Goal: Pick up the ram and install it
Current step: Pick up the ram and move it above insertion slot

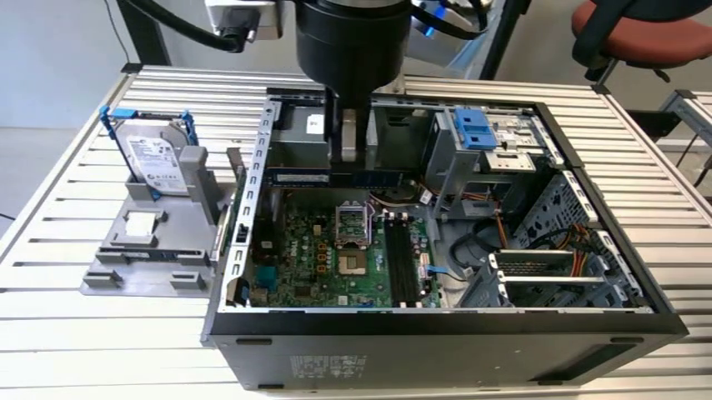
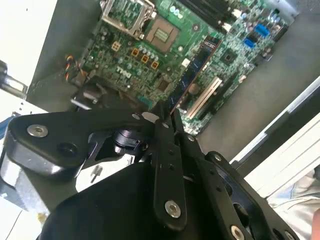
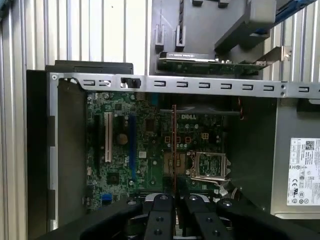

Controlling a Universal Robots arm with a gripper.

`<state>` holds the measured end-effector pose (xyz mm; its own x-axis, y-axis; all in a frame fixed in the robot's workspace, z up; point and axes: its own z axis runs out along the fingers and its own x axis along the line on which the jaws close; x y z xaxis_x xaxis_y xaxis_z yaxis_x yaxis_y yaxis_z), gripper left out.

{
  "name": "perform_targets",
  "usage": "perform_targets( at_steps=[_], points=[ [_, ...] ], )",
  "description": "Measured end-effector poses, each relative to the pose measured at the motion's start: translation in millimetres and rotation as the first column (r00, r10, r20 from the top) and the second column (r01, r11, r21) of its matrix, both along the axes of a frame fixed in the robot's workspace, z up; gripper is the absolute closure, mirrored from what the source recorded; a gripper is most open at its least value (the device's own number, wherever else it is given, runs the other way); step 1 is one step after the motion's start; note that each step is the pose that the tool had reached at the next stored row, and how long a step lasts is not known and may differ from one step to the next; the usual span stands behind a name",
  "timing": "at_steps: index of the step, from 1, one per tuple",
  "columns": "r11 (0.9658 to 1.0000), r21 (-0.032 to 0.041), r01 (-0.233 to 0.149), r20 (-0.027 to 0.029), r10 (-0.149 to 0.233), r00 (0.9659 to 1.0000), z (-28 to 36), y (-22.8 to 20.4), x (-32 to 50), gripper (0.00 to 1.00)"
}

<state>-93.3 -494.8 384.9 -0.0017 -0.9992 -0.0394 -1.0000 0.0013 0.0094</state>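
One thin, stiff, light stick, the ram [image 1: 295, 177], sits pinched mid-length in the closed gripper [image 1: 350, 165] — fragile, probably best held by its edges.

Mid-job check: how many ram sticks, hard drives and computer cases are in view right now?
Ram: 2, one clamped in the gripper, one on the grey tray
Hard drive: 1, outside the case
Computer case: 1, open
Total: 4

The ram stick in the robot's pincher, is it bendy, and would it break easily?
Probably stiff: the ram sticks out straight on both sides of the gripper without drooping. Likely light too, since it looks very thin edge-on in the first wrist view. Being so thin, it could well crack if knocked hard.
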Motion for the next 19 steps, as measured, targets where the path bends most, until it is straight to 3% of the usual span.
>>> perform_targets(
  at_steps=[14, 19],
  points=[
    [1.0, 0.0, 0.0, -0.0005, 0.0, 1.0, -0.7, 0.0, 63.6, 1.0],
    [1.0, -0.0001, 0.0, -0.0006, 0.0, 1.0, -0.6, 0.0, 65.6, 1.0]
  ],
)
